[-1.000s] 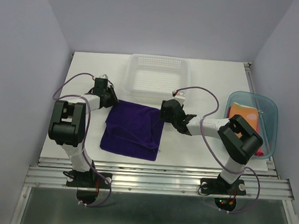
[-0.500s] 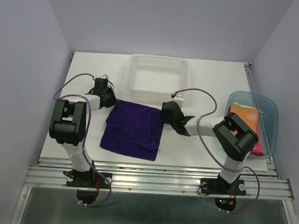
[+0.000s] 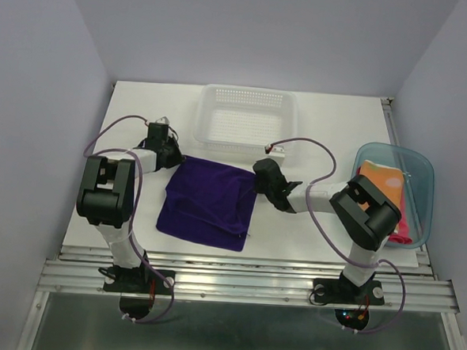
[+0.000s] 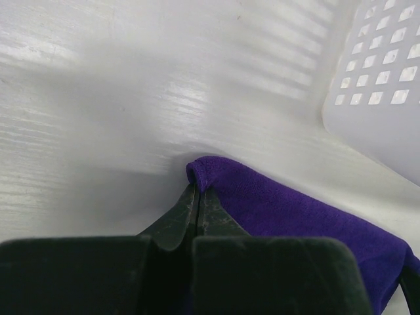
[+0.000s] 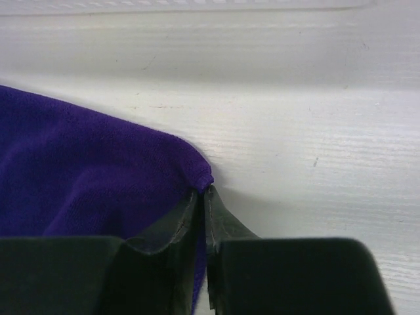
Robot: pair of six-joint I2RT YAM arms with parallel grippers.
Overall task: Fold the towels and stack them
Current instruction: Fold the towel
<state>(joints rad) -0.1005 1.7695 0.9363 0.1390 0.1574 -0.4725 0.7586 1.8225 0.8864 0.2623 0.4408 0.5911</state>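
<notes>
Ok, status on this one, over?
Left jaws shut on purple towel, far-left corner. Right jaws shut on its far-right corner. Towel on table. Basket close behind.

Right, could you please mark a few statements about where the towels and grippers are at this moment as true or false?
1. The left gripper and the right gripper are each shut on a far corner of the purple towel. True.
2. The white basket holds the pink towel. False: the basket looks empty; the pink towel is in the teal tray.
3. The orange towel lies in the teal tray. True.
4. The purple towel hangs over the basket's rim. False: it lies on the table, nearer than the basket.
</notes>
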